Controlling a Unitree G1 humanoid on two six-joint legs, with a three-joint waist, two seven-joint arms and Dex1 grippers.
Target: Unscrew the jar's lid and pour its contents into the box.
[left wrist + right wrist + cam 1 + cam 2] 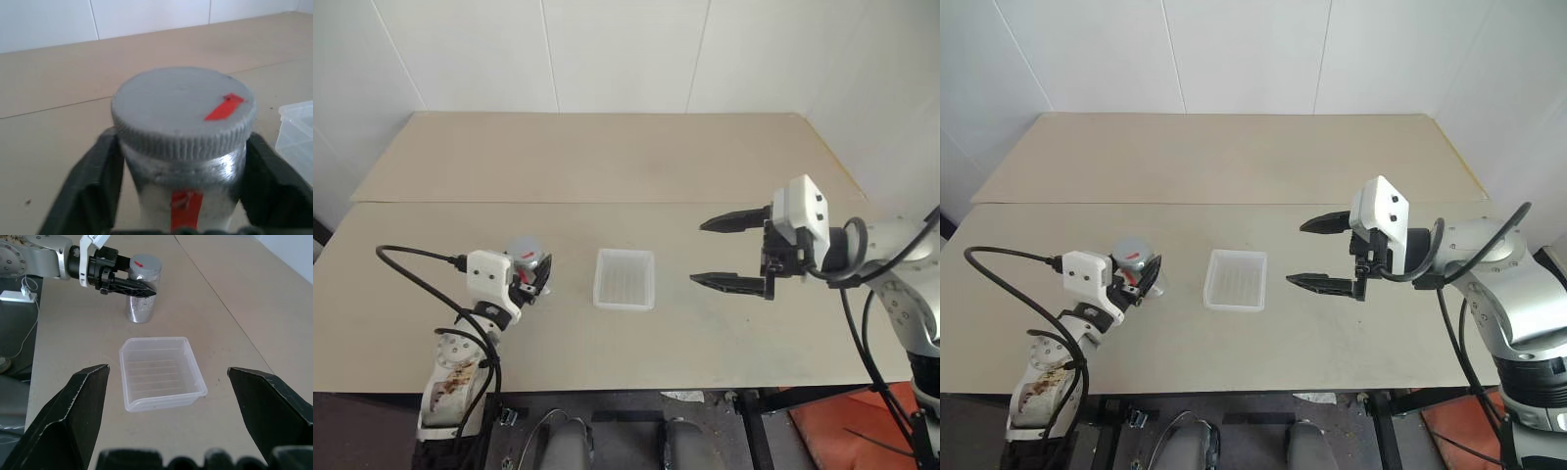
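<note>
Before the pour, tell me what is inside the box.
The box looks empty: its ridged bottom shows through, with nothing lying on it. It sits on the table between the jar and the right gripper. The table surface directly beneath it is covered.

Beige table (607, 166), two boards butted along one seam line that runs side to side, far board angled at both outer corners. White tiled wall (626, 49) behind with thin vertical joints, even soft light. Dark floor (352, 431) under the near edge, orange-red patch (832, 421) low on the right.
</note>
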